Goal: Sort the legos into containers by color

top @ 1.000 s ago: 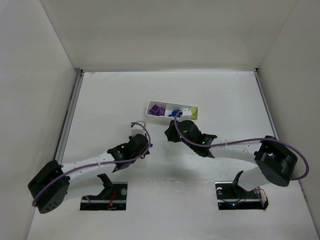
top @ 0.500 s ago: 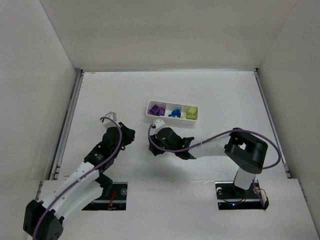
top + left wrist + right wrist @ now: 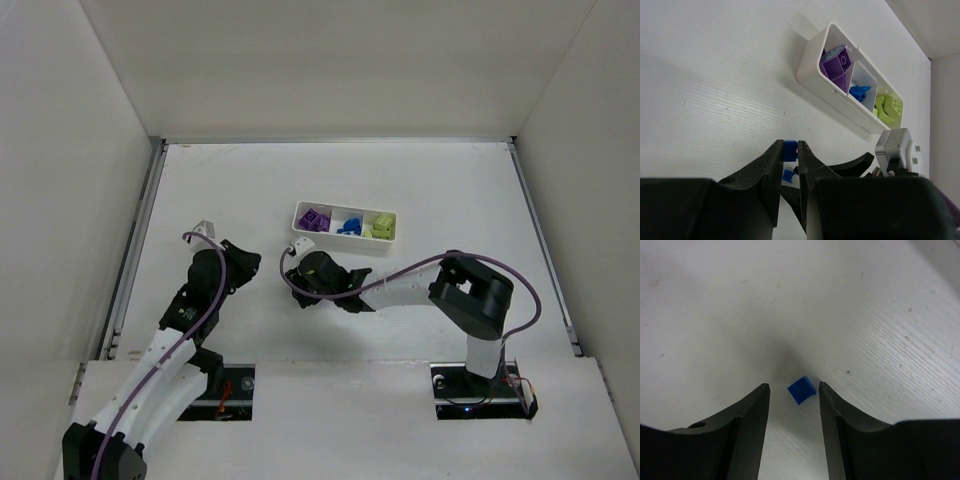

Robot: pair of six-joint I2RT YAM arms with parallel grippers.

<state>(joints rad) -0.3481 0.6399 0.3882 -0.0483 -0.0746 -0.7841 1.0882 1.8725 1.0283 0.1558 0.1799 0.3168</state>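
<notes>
My left gripper point(image 3: 250, 263) is left of the tray and shut on a tiny dark blue brick point(image 3: 790, 149), held well above the table; the wrist view shows it pinched at the fingertips point(image 3: 790, 145). My right gripper point(image 3: 296, 283) is open and low over the table. A second dark blue brick point(image 3: 801, 389) lies on the table between its fingertips point(image 3: 794, 385), untouched. The white tray point(image 3: 345, 209) holds purple bricks point(image 3: 316, 219) in the left compartment, blue ones point(image 3: 349, 226) in the middle and yellow-green ones point(image 3: 383, 226) on the right.
The two grippers are close together, a little in front and to the left of the tray point(image 3: 812, 57). The right gripper's finger and its silver camera block point(image 3: 897, 150) show in the left wrist view. White walls enclose the table on three sides.
My right gripper has moved from in front of the tray down and left to the table, and now straddles a blue brick. My left gripper has moved left and away with its blue brick.
</notes>
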